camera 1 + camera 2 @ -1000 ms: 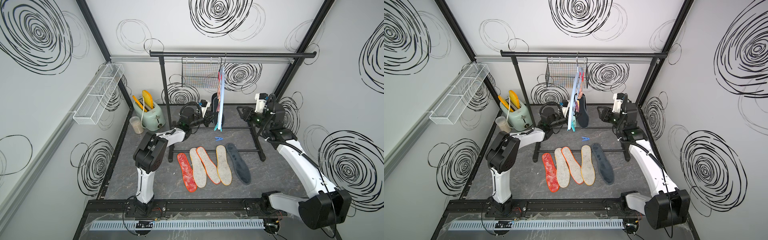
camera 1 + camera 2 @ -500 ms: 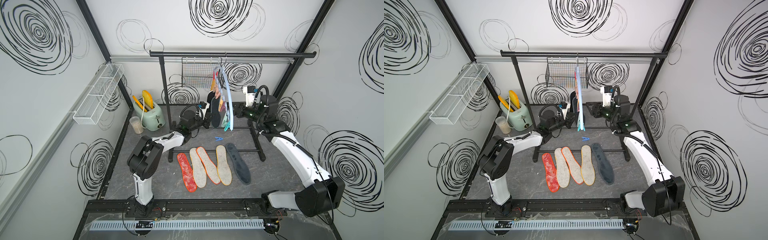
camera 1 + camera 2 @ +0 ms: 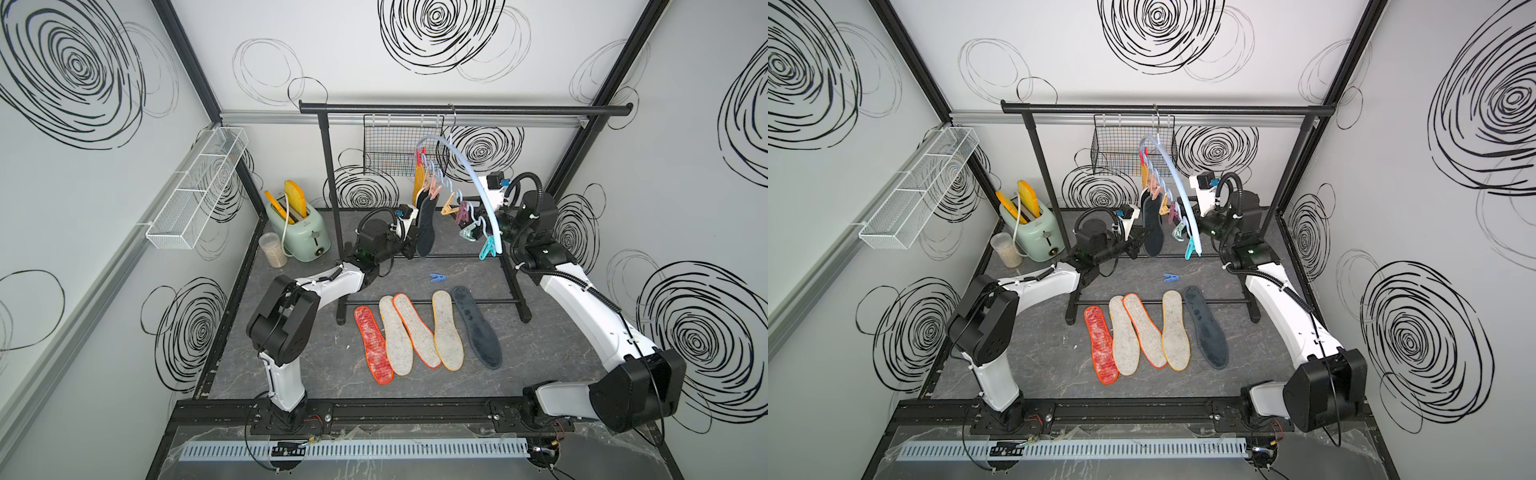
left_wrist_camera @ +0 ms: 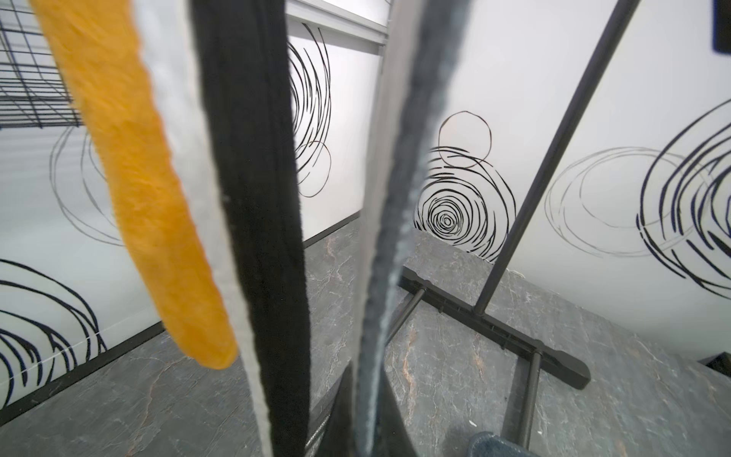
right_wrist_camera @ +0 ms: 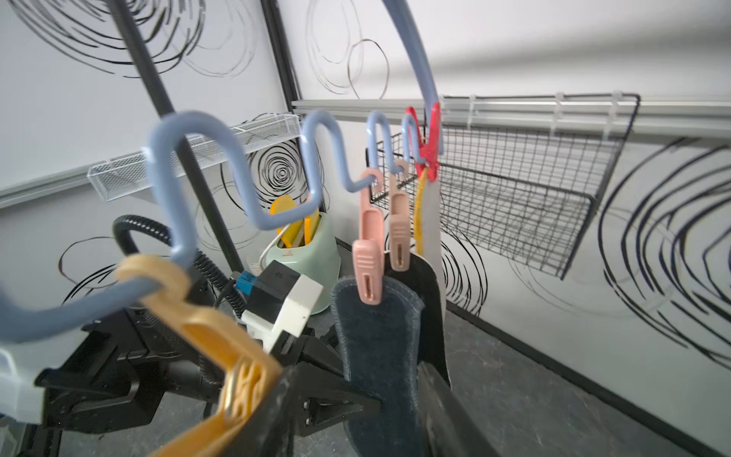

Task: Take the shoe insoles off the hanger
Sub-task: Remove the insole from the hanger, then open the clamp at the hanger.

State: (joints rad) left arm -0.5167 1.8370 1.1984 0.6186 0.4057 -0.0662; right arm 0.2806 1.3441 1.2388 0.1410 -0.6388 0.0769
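Item: dark grey insole (image 3: 426, 228), pegged on the hanger (image 3: 473, 174), long axis vertical, free end down. My left gripper (image 3: 414, 245) clenches its lower part. Right gripper (image 3: 482, 218) is beside the hanger; I cannot tell its grip.

White panel walls (image 3: 332, 50) scribbled with black spirals enclose a dark grey, marble-veined bench (image 3: 332, 374). Black frame posts (image 3: 187, 60) mark the corners. A tall black garment rail (image 3: 519, 110) spans the upper centre, in front of a black wire mesh basket (image 3: 386, 149). A white wire shelf (image 3: 195, 191) hangs centre left. The light is soft and even.
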